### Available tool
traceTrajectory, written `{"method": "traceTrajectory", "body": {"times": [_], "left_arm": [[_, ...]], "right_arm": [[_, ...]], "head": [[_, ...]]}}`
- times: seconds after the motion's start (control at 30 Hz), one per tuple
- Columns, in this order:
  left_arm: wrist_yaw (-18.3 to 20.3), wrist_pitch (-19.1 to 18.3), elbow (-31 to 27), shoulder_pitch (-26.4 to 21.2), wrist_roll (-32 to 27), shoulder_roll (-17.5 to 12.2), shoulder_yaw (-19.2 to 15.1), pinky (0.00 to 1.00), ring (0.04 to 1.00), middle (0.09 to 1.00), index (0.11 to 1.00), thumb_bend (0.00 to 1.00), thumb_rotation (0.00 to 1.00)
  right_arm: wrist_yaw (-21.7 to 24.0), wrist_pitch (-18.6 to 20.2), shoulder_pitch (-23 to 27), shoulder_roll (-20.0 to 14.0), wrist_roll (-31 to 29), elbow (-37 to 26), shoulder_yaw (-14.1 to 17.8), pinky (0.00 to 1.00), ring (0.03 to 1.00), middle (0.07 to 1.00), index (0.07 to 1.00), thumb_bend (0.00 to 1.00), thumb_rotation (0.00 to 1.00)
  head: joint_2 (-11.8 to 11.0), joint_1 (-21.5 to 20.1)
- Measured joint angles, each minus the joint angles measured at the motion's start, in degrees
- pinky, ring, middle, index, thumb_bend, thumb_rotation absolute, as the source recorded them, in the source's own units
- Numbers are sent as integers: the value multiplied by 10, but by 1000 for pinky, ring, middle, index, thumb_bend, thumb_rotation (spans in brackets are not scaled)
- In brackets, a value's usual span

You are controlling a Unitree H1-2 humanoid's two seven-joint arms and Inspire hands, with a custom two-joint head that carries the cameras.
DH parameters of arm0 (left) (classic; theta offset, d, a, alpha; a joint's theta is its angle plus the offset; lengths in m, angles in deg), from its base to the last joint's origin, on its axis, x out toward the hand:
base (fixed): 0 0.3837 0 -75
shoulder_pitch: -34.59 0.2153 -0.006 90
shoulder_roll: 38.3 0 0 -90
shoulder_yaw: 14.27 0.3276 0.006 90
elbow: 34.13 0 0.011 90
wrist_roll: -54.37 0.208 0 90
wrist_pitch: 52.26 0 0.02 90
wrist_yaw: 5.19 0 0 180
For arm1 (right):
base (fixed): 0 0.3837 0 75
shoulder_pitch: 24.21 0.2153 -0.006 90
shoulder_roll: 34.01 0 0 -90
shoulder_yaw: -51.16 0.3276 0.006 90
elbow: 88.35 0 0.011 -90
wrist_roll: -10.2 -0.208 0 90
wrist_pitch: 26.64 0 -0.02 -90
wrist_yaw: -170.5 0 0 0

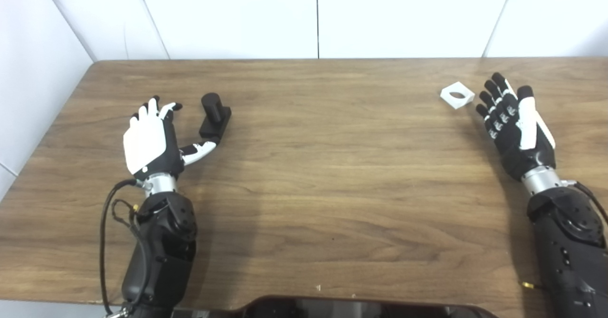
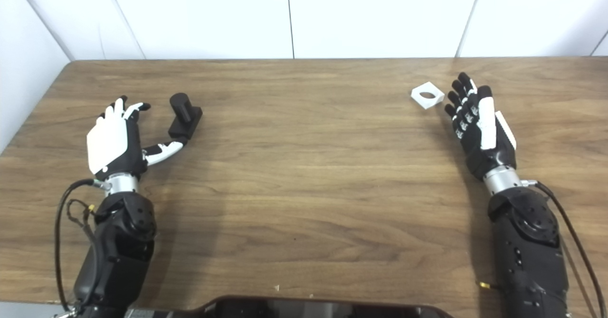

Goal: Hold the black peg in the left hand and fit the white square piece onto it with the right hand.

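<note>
The black peg [image 1: 215,115], a short cylinder on a flat black base, rests on the wooden table [image 1: 313,175] at the left. My left hand [image 1: 152,139] is open just left of it, thumb tip near the base's near end, holding nothing. The white square piece [image 1: 457,94], with a round hole in it, lies flat at the far right. My right hand [image 1: 515,125] is open just right of and nearer than the white piece, fingers stretched toward it and apart from it. Both also show in the right eye view: the peg [image 2: 185,115] and the white piece [image 2: 427,95].
White wall panels stand behind the table's far edge [image 1: 304,60]. A dark rounded part of the robot's body [image 1: 327,307] shows at the bottom middle. A black cable [image 1: 107,242] loops beside the left forearm.
</note>
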Motion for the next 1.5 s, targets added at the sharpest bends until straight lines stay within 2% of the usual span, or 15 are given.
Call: {"method": "traceTrajectory", "body": {"times": [0.43,0.87,1.03,1.2,1.33,1.5], "left_arm": [[42,0,56,-57,39,28,-28,1000,1000,1000,821,801,540],[53,0,73,-69,63,43,-42,1000,1000,1000,820,783,543],[53,0,80,-69,70,47,-45,1000,1000,1000,816,781,539],[56,0,95,-70,96,51,-47,1000,1000,1000,803,785,525],[65,0,110,-76,118,50,-42,1000,1000,994,787,791,547],[72,1,118,-82,152,37,-28,1000,1000,991,760,800,513]], "right_arm": [[-1,-6,14,0,1,21,1,1000,1000,1000,1000,600,1000],[-1,-22,18,0,2,32,1,1000,1000,1000,1000,599,1000],[0,-22,18,0,1,32,1,1000,1000,1000,1000,563,1000],[2,-23,18,0,0,32,2,1000,1000,1000,1000,571,1000],[2,-23,18,0,-1,32,3,1000,1000,1000,1000,569,1000],[3,-22,18,0,-2,32,4,1000,1000,1000,1000,575,1000]], "head": [[-11,4],[-15,-1],[-15,1],[-15,2],[-12,3],[-11,3]]}}
